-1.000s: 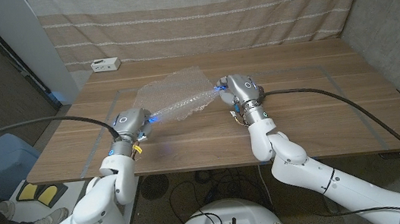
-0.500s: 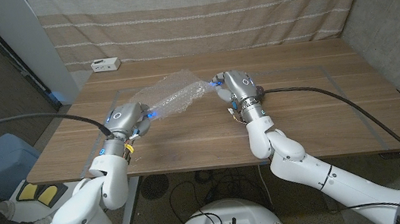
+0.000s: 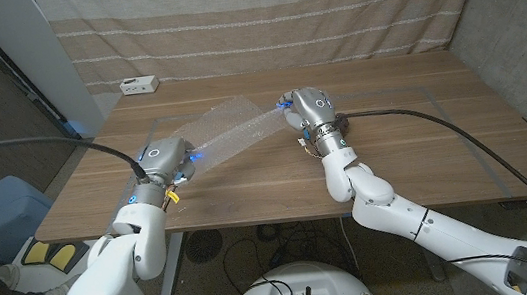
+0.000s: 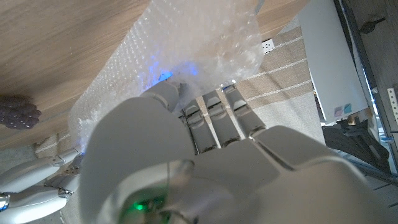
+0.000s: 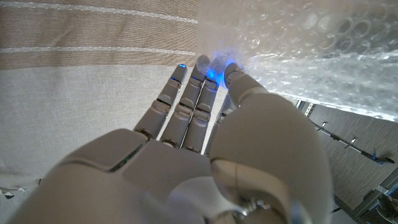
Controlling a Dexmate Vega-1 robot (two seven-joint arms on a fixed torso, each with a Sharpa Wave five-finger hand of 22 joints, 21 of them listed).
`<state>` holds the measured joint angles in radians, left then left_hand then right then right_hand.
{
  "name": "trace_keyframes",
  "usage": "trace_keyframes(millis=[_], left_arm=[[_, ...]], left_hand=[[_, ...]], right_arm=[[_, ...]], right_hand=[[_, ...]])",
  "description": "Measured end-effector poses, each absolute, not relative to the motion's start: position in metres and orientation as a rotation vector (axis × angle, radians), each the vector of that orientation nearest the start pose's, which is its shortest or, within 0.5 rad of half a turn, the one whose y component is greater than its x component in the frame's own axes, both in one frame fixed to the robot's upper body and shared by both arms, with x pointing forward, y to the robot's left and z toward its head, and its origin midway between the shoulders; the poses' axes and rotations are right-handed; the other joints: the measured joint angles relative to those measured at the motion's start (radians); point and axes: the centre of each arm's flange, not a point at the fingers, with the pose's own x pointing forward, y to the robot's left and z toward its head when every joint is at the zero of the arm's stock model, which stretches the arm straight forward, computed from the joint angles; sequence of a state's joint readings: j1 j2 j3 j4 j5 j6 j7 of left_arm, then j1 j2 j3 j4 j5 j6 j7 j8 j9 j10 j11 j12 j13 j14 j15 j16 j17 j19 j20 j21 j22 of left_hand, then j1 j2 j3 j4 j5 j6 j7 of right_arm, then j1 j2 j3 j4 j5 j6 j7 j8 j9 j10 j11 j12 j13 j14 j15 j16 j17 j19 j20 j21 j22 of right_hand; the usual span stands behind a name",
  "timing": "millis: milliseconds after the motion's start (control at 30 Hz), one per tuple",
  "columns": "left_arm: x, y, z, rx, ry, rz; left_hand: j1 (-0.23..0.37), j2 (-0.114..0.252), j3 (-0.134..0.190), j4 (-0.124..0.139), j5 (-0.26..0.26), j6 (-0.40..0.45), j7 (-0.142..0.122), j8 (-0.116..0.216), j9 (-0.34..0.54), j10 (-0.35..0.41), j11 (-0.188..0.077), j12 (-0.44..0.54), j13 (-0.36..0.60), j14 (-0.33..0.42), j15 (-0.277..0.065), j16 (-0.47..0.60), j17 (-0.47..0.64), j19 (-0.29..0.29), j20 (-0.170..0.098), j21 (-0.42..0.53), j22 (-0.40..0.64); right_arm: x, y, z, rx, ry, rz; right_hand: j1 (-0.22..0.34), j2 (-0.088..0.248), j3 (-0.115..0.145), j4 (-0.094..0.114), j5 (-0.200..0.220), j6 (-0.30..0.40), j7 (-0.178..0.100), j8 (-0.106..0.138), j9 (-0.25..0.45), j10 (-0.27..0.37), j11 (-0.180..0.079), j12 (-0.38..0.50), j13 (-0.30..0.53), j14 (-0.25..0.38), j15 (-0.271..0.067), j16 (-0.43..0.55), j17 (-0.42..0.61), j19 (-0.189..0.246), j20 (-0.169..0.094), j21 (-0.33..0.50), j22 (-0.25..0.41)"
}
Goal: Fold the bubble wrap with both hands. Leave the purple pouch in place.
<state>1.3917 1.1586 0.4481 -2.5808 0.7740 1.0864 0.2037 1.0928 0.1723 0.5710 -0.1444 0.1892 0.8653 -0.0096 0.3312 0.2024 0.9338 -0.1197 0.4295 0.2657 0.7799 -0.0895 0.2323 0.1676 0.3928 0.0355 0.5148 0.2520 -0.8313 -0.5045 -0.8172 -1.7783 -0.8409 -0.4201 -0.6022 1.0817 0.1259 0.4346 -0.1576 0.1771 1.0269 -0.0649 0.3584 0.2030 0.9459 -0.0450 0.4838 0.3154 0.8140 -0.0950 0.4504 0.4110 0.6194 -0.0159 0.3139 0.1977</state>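
Hidden or unclear: my fingertips on both sides are buried in the bubble wrap (image 3: 229,129), so the exact pinch points cannot be read. In the left wrist view a dark purple bumpy object (image 4: 18,114) is cut off at the picture edge; I cannot tell whether it is the pouch.

Count: one sheet of bubble wrap, two hands on it, one white power strip (image 3: 138,84) at the far left of the table (image 3: 426,158).

My left hand (image 3: 164,160) grips the sheet's near-left end; fingers (image 4: 211,112) lie closed against the plastic. My right hand (image 3: 307,109) grips the far-right end, fingers (image 5: 186,102) reaching into the wrap (image 5: 311,50). The sheet hangs stretched between them, lifted off the wood, over the left-centre of the table.

Room: bare wood right of my right hand and along the near edge; striped curtain (image 3: 258,17) behind the far edge.
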Motion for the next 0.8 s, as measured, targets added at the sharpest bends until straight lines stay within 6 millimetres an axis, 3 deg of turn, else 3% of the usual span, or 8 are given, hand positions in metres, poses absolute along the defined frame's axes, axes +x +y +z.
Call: trace_keyframes(millis=[400,800], left_arm=[[0.407,0.272,-0.029,1.444,-0.434,0.445],[0.413,0.29,-0.018,1.418,-0.447,0.492]], left_hand=[[-0.003,-0.003,0.007,-0.007,0.0,0.0,0.0,-0.008,0.0,0.0,0.0,0.0,0.002,-0.005,0.005,-0.011,0.0,-0.005,0.005,0.0,-0.001],[-0.007,-0.007,0.008,-0.009,0.0,0.006,0.006,-0.015,0.005,0.0,0.0,0.0,0.002,-0.005,0.005,-0.015,0.0,-0.005,0.005,0.008,-0.006]], right_arm=[[0.549,-0.09,-0.001,-1.253,-1.055,-0.464],[0.564,-0.075,0.022,-1.212,-1.114,-0.425]], right_hand=[[-0.007,0.007,-0.005,0.004,0.0,0.0,-0.011,-0.004,0.0,-0.003,-0.003,-0.007,-0.006,-0.009,0.002,-0.001,0.009,-0.009,-0.002,0.0,0.0],[-0.011,0.011,-0.006,0.006,0.0,0.0,-0.011,-0.004,0.0,-0.003,-0.003,-0.007,-0.009,-0.009,0.002,-0.007,0.013,-0.009,-0.002,0.0,0.0]])
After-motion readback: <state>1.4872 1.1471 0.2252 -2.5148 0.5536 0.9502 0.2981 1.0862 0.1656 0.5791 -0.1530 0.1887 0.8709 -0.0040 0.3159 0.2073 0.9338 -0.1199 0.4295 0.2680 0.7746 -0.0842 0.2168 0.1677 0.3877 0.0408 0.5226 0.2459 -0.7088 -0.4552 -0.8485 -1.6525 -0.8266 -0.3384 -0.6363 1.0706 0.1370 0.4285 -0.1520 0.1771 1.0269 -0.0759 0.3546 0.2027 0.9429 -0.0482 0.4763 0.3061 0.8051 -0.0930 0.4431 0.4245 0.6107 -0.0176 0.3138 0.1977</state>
